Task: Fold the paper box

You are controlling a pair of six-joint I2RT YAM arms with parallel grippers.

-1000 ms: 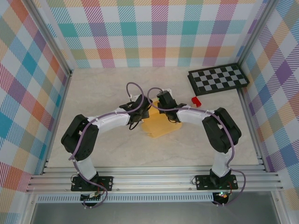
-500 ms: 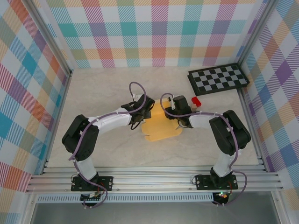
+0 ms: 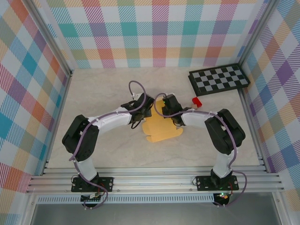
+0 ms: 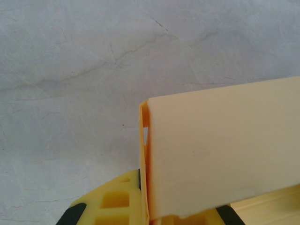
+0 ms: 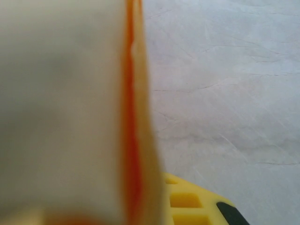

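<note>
Here the left end effector [image 3: 142, 114] sits at the left side of the paper box [image 3: 161, 130]. In the left wrist view a yellow finger [image 4: 110, 208] touches the folded cardboard edge. A pale panel partly hides the gap between the fingers, but they are clamped on the cardboard. The right end effector [image 3: 164, 108] is at the far end of the box. Its wrist view is mostly blurred cardboard very close to the lens, with one finger just beside it, and its state cannot be told.

The fold in the left wrist view shows two layers with a narrow slit between them.

Half a second ago the right end effector was further right, near the red block [image 3: 196, 101]. It is now closer to the left one, with a raised tan flap between the two. The left end effector has hardly shifted.

The box lies mid-surface [image 3: 103, 93], its long axis running roughly far to near, with the scalloped tabs at the near end. The checkerboard [image 3: 218, 78] lies well apart at the far right.
</note>
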